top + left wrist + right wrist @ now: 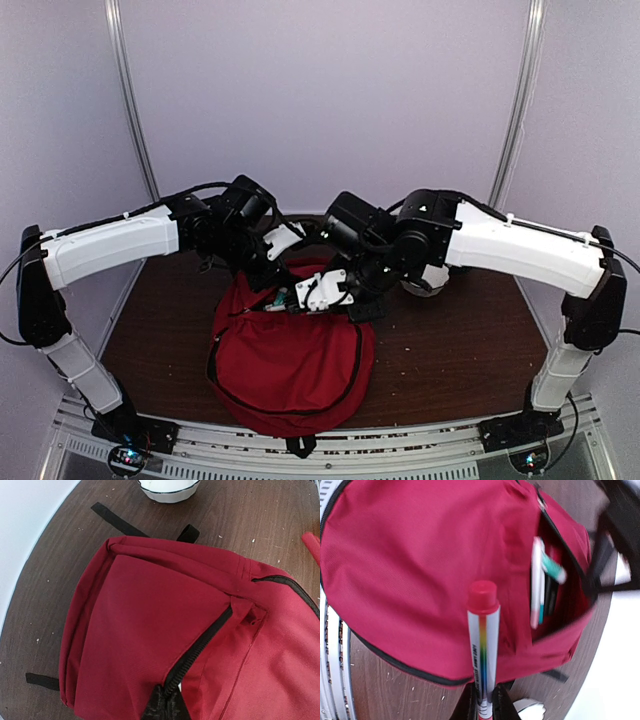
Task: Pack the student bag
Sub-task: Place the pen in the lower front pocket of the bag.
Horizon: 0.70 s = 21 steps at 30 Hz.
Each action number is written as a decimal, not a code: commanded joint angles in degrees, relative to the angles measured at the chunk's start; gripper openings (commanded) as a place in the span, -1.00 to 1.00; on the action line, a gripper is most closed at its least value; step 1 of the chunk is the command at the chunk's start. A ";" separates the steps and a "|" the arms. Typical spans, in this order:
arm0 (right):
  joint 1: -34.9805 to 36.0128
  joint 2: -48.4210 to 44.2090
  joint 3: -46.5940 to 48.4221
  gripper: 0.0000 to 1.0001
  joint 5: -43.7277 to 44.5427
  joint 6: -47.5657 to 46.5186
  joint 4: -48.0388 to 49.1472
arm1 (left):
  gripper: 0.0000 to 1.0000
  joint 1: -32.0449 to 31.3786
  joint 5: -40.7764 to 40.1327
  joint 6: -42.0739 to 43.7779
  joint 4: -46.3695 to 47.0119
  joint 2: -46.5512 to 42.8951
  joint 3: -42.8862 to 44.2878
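Note:
The student bag [290, 370], a large red backpack with black zippers, lies on the dark wooden table. My left gripper [268, 280] is shut on the bag's black zipper edge [200, 647] and holds the fabric up; its fingertips [159, 707] show at the bottom of the left wrist view. My right gripper [485, 705] is shut on a white marker [484, 645] with a red cap and a rainbow stripe, held above the bag [410, 555]. To its right the pocket [565, 605] stands open with several pens [540, 580] inside.
A white bowl [170, 489] stands on the table beyond the bag's top, partly behind the right arm [430, 280]. Black straps [117, 520] lie flat beside the bag. A red object [312, 547] pokes in at the right edge. Grey walls close off the back.

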 commanded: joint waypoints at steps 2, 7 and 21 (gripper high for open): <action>5.56 5.38 4.34 -0.83 4.40 -7.95 4.68 | -1.00 -0.09 2.06 -0.55 1.63 -0.83 1.61; 7.18 10.93 7.57 -0.83 7.08 -10.90 12.85 | -1.00 -0.04 2.34 -0.55 1.64 -1.00 1.51; 4.63 19.91 8.48 -0.84 11.53 -14.48 25.79 | -1.00 -0.09 2.47 -0.56 1.80 -2.02 1.26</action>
